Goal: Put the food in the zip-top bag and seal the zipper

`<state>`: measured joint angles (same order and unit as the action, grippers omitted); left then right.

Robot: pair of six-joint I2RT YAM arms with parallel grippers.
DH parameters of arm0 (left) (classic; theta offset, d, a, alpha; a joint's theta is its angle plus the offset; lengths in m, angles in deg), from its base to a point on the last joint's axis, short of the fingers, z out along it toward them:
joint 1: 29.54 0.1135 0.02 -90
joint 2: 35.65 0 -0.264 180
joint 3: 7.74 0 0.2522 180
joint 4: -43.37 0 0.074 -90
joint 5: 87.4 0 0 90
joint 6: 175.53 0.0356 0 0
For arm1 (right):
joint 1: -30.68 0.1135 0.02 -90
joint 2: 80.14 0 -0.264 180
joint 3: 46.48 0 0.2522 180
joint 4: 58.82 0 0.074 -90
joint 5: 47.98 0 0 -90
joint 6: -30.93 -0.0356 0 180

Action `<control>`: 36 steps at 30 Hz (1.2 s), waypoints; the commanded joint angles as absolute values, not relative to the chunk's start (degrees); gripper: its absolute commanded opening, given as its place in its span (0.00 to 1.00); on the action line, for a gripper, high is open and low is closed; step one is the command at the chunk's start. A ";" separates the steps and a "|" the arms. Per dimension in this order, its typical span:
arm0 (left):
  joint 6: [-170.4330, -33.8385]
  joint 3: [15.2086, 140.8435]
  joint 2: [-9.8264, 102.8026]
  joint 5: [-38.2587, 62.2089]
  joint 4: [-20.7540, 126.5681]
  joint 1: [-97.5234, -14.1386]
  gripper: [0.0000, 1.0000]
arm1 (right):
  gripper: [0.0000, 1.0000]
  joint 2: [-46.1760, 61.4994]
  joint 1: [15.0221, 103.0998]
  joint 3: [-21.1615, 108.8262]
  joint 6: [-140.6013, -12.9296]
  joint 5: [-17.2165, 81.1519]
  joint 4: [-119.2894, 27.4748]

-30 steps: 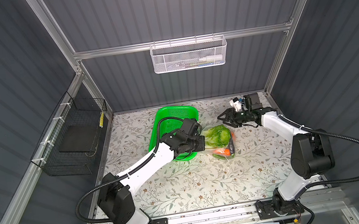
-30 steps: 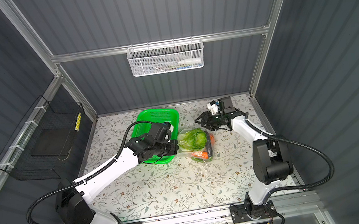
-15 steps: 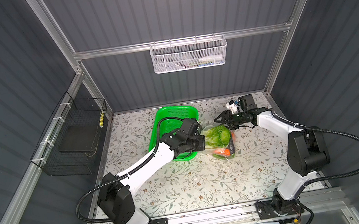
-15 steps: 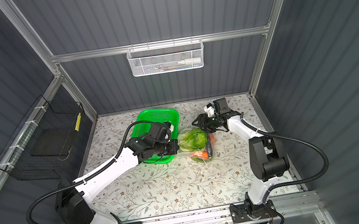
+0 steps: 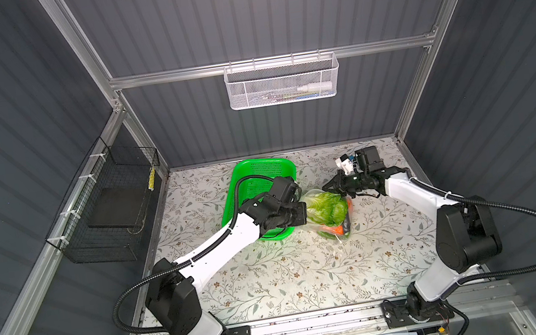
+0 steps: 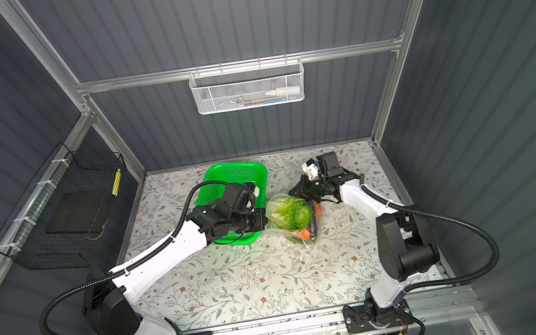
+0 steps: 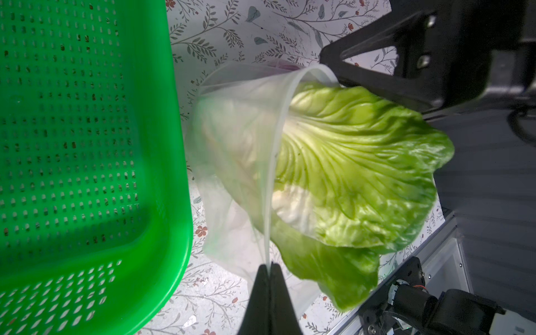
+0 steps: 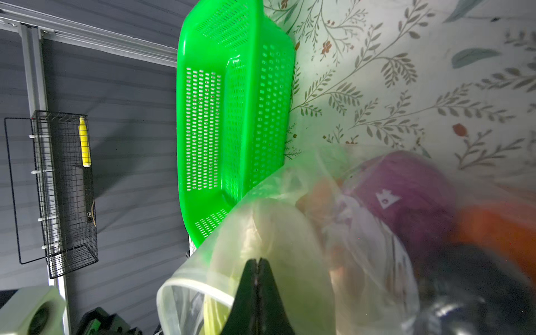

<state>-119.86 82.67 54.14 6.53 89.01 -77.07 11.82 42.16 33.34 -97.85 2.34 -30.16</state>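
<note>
The clear zip-top bag [image 5: 327, 218] lies right of the green basket, in both top views. A pale-green cabbage [image 7: 356, 162] pokes out of its mouth. Through the film I see a purple onion [image 8: 406, 185], an orange piece [image 8: 493, 226] and a dark eggplant [image 8: 478, 287]. The white zipper [image 7: 275, 150] arcs round the cabbage. My left gripper [image 7: 268, 265] is shut on that strip at the near-left end of the mouth [image 5: 306, 213]. My right gripper [image 8: 258, 261] is shut on the bag's mouth edge at the far side [image 5: 326, 187]. No slider tab shows.
The green perforated basket [image 5: 253, 174] stands just left of the bag, under my left forearm. A white mesh basket [image 5: 281, 81] hangs on the back wall, and a black wire basket [image 5: 111, 204] on the left wall. The floral table cover [image 5: 292, 272] stretches in front.
My right gripper moved a little left and forward from just behind the bag to its mouth and closed there. The left arm kept its hold and place.
</note>
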 commanded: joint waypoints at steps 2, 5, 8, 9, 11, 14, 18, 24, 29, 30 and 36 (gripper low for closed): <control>-119.43 83.26 54.01 3.75 91.52 -76.81 0.00 | 0.00 6.98 39.25 32.91 -97.01 3.91 -29.00; -117.95 86.39 54.15 2.17 92.78 -76.56 0.00 | 0.00 3.75 37.48 33.76 -94.31 5.96 -24.92; -116.16 94.21 55.97 2.66 94.56 -76.21 0.00 | 0.00 1.35 36.12 36.24 -90.56 8.05 -17.96; -115.53 97.30 56.83 3.19 95.42 -76.20 0.00 | 0.00 0.80 35.81 37.51 -89.31 8.78 -15.67; -114.84 102.92 58.77 4.26 97.01 -76.21 0.00 | 0.01 0.52 35.18 40.13 -87.25 9.71 -11.20; -115.04 109.43 61.50 7.64 97.64 -76.19 0.00 | 0.03 1.70 34.14 45.10 -85.71 9.71 -4.71; -115.95 113.25 65.30 13.96 97.51 -76.21 0.00 | 0.03 2.98 34.06 47.82 -88.03 9.33 -3.04; -115.12 105.63 68.97 14.85 94.69 -76.21 0.00 | 0.05 2.42 34.98 40.03 -99.44 9.58 -14.91; -115.61 103.11 67.75 14.94 92.99 -76.21 0.00 | 0.48 1.97 35.45 36.32 -102.40 9.36 -19.46; -115.21 103.01 67.26 14.73 92.99 -76.20 0.00 | 0.54 2.21 35.39 36.53 -102.16 8.88 -19.78; -114.18 100.60 65.73 14.17 94.30 -76.22 0.00 | 0.72 1.92 31.68 38.78 -99.38 8.10 -19.59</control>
